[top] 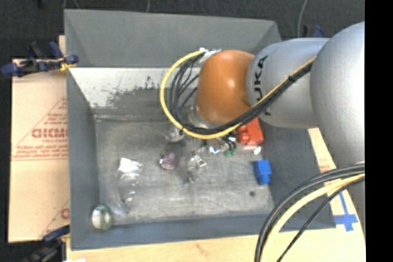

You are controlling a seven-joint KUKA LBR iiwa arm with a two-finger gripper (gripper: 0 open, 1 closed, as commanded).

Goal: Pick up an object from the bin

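Observation:
My gripper hangs below the orange wrist cover over the middle of the bin floor. Its two metal fingertips stand apart, so it is open with nothing held between them. A small purple lumpy thing lies on the floor just left of the fingers, close to them but apart. A small green piece lies just right of the gripper, partly under the wrist.
An orange-red block sits at the right, half hidden by the arm, with a blue block in front of it. A crumpled clear plastic piece lies at the left, and a greyish ball rests in the front left corner.

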